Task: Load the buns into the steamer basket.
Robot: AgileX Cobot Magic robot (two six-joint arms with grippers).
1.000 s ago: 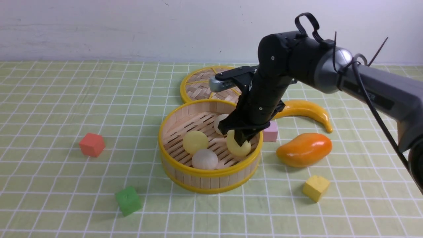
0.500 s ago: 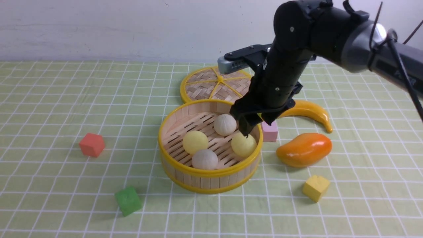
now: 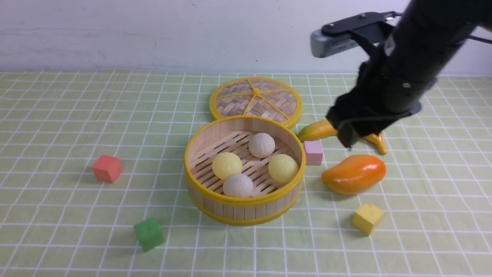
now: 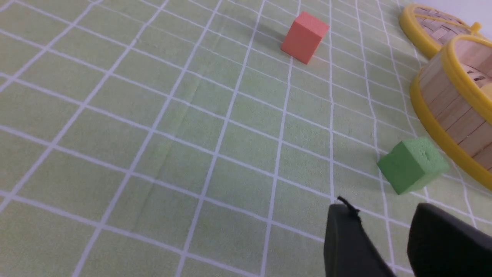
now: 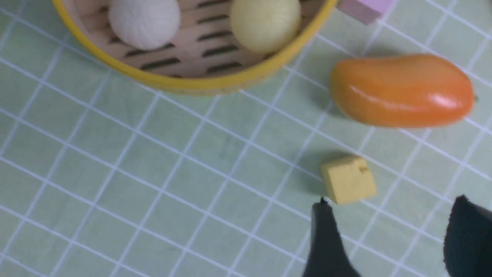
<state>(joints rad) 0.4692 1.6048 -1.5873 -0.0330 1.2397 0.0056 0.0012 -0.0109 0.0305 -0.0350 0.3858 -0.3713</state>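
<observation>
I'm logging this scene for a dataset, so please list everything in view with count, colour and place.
steamer basket: one, bamboo with yellow rims, centre of the cloth.
buns: four in the basket, two pale yellow, two off-white.
lid: one, woven, yellow-rimmed, flat behind the basket.
cubes: four; red and green left of the basket, pink beside its right wall, yellow front right.
mango: one, glossy orange, right of the basket.
banana: one, yellow, behind the mango, partly hidden.
tablecloth: green, white grid.
right gripper: open, empty, raised over the right side.
left gripper: open, empty, near the green cube.
</observation>
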